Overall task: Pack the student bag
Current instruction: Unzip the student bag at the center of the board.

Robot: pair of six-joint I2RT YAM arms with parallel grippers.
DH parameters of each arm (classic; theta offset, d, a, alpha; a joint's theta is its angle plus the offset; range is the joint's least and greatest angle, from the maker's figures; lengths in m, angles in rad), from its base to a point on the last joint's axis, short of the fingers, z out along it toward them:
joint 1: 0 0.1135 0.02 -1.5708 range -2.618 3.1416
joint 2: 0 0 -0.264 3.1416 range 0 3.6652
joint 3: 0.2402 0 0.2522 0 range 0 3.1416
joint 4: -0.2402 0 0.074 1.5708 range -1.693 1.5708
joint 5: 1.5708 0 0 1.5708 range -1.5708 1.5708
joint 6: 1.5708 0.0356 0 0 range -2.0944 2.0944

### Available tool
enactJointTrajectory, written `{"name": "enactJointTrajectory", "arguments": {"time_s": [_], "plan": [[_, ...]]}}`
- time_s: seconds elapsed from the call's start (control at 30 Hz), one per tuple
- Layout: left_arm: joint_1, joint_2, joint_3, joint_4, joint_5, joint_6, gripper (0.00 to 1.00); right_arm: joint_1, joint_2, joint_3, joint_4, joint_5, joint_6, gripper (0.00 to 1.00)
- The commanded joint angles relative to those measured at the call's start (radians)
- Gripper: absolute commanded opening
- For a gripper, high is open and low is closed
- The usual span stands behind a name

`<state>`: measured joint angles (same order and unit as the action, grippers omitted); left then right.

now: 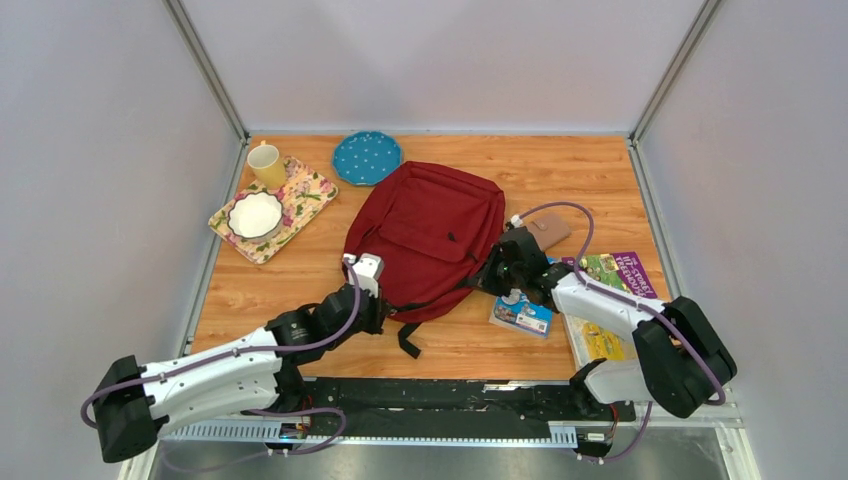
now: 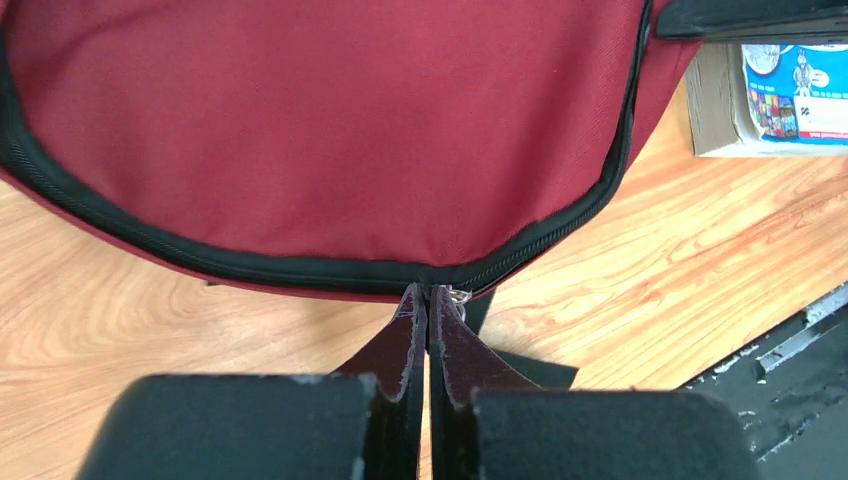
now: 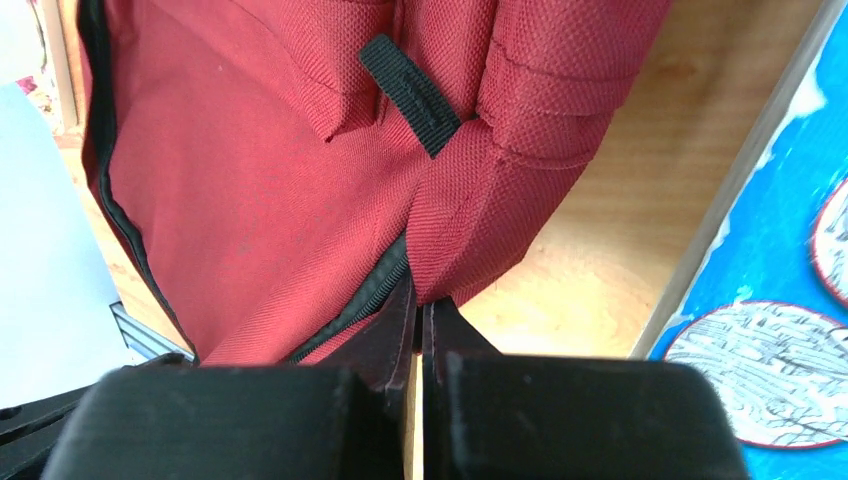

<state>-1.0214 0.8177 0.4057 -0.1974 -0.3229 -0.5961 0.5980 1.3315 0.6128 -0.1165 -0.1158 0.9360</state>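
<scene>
A: Top external view: where's the bag [image 1: 430, 235]?
B: Lying flat mid-worktop [image 1: 260, 290], between both arms.
A: Left hand [image 2: 428, 300]?
B: Fingers pressed together, pinching the zipper [image 2: 300, 272] at the bag's near edge.
A: Right hand [image 3: 420, 305]?
B: Closed too, nipping red fabric beside the zipper on the bag's right side.
</scene>
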Motion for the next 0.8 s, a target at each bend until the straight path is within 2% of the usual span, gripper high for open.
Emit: {"name": "enactJointTrajectory", "arguments": {"time_s": [0.0,0.2,0.47,0.6,0.63,0.67,0.73,0.77], "plan": [[-0.003,-0.074,-0.004,-0.155,-0.094,0.032,0.0,-0.049,-0.025,0.097,-0.052,0.044,-0.163,0.0],[-0.026,-0.048,0.005,-0.082,0.128,0.078,0.0,-0.05,-0.022,0.151,-0.114,-0.001,-0.287,0.0],[-0.248,0.101,0.065,0.032,0.096,0.071,0.0,-0.05,0.078,0.263,-0.187,0.074,-0.353,0.0],[-0.269,0.201,0.087,0.064,0.029,0.035,0.0,-0.053,0.162,0.326,-0.19,0.07,-0.368,0.0],[-0.269,0.208,0.088,0.067,0.012,0.03,0.0,-0.056,0.17,0.338,-0.199,0.068,-0.371,0.03],[-0.269,0.218,0.09,0.066,-0.01,0.022,0.0,-0.063,0.178,0.349,-0.215,0.067,-0.371,0.14],[-0.269,0.216,0.093,0.053,-0.082,-0.014,0.0,-0.072,0.164,0.366,-0.268,0.077,-0.378,0.3],[-0.269,0.206,0.087,0.056,-0.096,-0.019,0.0,-0.07,0.144,0.363,-0.285,0.091,-0.372,0.54]]}}
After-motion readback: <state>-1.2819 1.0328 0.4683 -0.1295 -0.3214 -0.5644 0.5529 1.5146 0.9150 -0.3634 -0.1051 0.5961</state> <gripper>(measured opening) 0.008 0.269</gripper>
